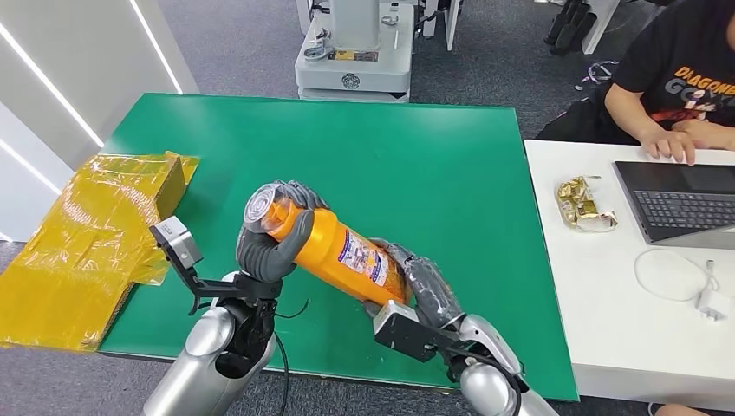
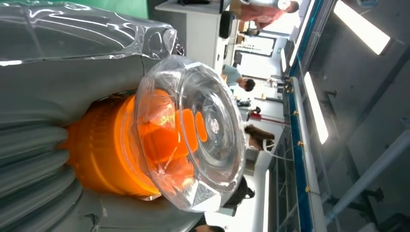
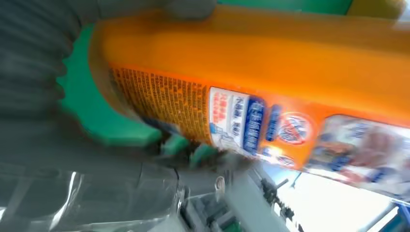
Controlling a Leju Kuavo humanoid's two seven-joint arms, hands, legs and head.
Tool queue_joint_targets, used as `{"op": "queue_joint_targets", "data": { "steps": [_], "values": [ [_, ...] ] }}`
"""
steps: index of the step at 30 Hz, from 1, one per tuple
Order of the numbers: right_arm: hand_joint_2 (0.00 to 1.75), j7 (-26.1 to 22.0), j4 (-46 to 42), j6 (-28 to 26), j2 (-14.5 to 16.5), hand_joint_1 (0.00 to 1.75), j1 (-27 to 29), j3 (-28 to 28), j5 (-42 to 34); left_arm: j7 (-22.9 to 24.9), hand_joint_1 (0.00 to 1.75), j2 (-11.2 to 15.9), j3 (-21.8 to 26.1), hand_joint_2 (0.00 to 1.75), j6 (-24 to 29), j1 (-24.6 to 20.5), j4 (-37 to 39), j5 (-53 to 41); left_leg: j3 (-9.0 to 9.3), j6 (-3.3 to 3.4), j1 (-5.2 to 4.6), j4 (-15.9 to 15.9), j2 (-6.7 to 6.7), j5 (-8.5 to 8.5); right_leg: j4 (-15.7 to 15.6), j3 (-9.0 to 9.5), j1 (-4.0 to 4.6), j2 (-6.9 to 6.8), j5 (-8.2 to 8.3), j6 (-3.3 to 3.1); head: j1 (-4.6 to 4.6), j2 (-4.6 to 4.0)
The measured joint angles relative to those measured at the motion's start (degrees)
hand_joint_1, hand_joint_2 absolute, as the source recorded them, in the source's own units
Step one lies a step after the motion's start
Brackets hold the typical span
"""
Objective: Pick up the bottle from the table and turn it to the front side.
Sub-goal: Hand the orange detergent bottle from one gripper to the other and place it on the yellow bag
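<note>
An orange bottle (image 1: 334, 250) with a clear cap (image 1: 262, 211) and a printed label is held tilted above the green table (image 1: 416, 156), cap end toward the left. My left hand (image 1: 269, 247) grips it just below the cap. My right hand (image 1: 425, 282) holds its lower end. The left wrist view looks straight at the clear cap (image 2: 193, 135) with the orange neck (image 2: 106, 150) in my fingers (image 2: 34, 96). In the right wrist view the bottle's label (image 3: 251, 121) faces the camera, blurred, with my hand (image 3: 63, 125) around the body.
A crumpled yellow plastic-wrapped box (image 1: 95, 234) lies over the table's left edge. A white table (image 1: 633, 329) to the right carries a laptop (image 1: 685, 204), gold wrappers (image 1: 585, 204) and a white cable (image 1: 685, 282); a person (image 1: 685, 78) sits there typing. A grey machine base (image 1: 354, 65) stands beyond.
</note>
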Motion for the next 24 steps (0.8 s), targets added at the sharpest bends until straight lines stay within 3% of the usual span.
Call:
{"op": "queue_joint_targets", "data": {
  "steps": [6,19,24],
  "values": [
    [1.75,-1.76,-1.66,-5.11,1.08,0.0,0.94,-0.97,-3.1,0.01,1.75,0.02,0.02,1.75,0.66,-0.02,0.64,0.18,0.0,0.0,0.0,0.0,0.02,0.0,0.0,0.0,0.0,0.02,0.0,0.0,-0.01,0.0],
    [1.75,-2.22,-2.86,-5.79,1.76,0.0,1.78,-1.46,-3.9,0.02,1.75,-0.01,0.02,1.75,0.84,-0.02,1.09,0.29,0.0,0.0,0.0,0.01,0.03,0.0,0.0,0.0,0.0,0.03,0.0,0.0,0.0,0.0],
    [1.75,-4.69,-4.62,-9.83,1.78,0.0,2.82,-1.8,-6.9,0.02,1.75,0.0,0.02,1.75,1.51,-0.01,1.1,0.47,0.0,0.0,0.0,0.01,0.03,0.0,0.0,0.0,0.0,0.03,0.0,0.0,0.0,0.0]
  ]
}}
